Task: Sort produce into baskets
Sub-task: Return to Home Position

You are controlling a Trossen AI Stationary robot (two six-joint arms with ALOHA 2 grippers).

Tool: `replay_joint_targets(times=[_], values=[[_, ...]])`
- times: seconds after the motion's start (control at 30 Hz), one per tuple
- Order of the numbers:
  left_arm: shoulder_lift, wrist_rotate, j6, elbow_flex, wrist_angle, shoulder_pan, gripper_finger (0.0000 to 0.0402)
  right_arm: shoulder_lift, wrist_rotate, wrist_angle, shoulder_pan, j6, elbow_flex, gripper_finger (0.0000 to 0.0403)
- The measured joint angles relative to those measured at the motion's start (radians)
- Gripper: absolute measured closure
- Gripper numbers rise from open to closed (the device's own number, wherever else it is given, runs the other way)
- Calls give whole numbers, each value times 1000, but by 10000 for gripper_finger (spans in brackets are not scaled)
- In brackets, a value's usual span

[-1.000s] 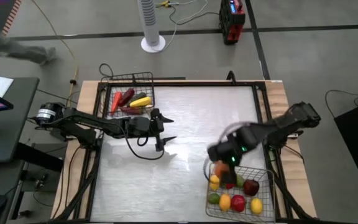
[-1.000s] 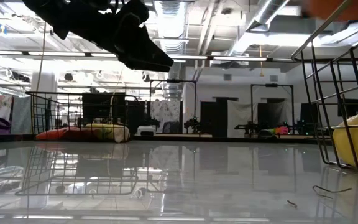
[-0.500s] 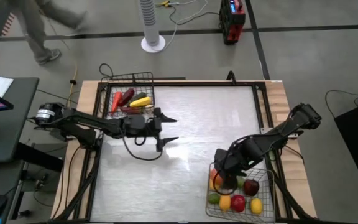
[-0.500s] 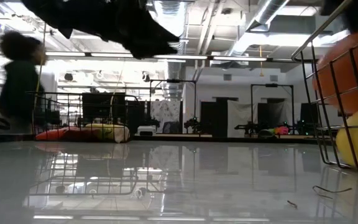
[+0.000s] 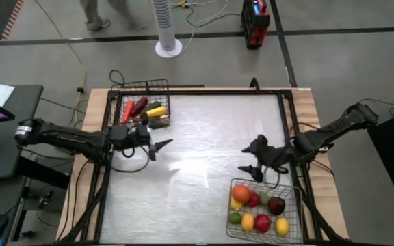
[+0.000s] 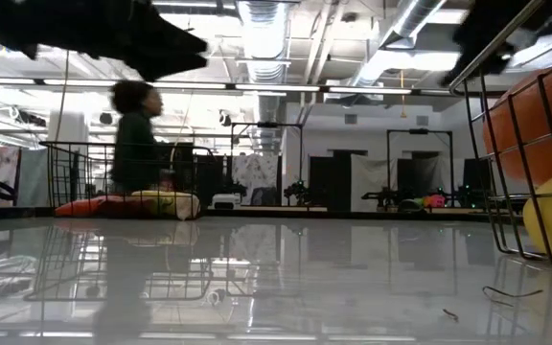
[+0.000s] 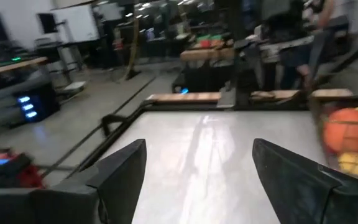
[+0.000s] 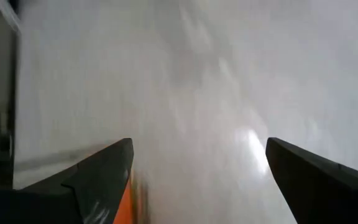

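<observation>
My left gripper [image 5: 161, 149] is open and empty, above the table's left part, just near of the far-left wire basket [image 5: 144, 89]. That basket holds elongated red, yellow and dark green pieces [image 5: 144, 109]. My right gripper [image 5: 243, 160] is open and empty, above the table just far of the near-right wire basket [image 5: 293, 205]. That basket holds round fruits: an orange ball [image 5: 241, 193] at its far-left corner, with yellow, red and green balls [image 5: 262, 220] beside it. The orange ball also shows in the low view [image 6: 544, 120], the left wrist view [image 7: 347, 129] and the right wrist view [image 8: 124, 200].
Bare shiny white tabletop [image 5: 204, 130] lies between the two baskets. A dark metal frame [image 5: 289, 123] runs round the table. A dark cable [image 5: 139, 164] loops below my left arm. A person [image 6: 134, 134] walks in the room beyond the far edge.
My right gripper went down into the near-right basket with the orange ball and let go of it. It then drew up and back toward the far edge, and the ball now lies in the basket. My left gripper has drawn back toward the table's left edge.
</observation>
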Motion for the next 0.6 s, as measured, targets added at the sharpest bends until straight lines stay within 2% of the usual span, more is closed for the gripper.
replay_joint_targets(times=[0.13, 0.23, 0.33, 0.47, 0.6], values=[[-128, -61, 4, 0, -117, -5, 128, -129, 50, 390, -56, -250, -175, 8], [-195, -62, 1, -22, -148, -5, 135, -195, 43, 572, -110, -413, -264, 8], [-252, -70, -21, -85, -139, -5, 141, -260, 9, 655, -188, -502, -335, 8], [-326, -72, -63, -164, -122, -5, 143, -353, -120, 697, -314, -543, -412, 8], [-404, -89, -80, -217, -133, -5, 144, -467, -199, 713, -429, -561, -484, 8]])
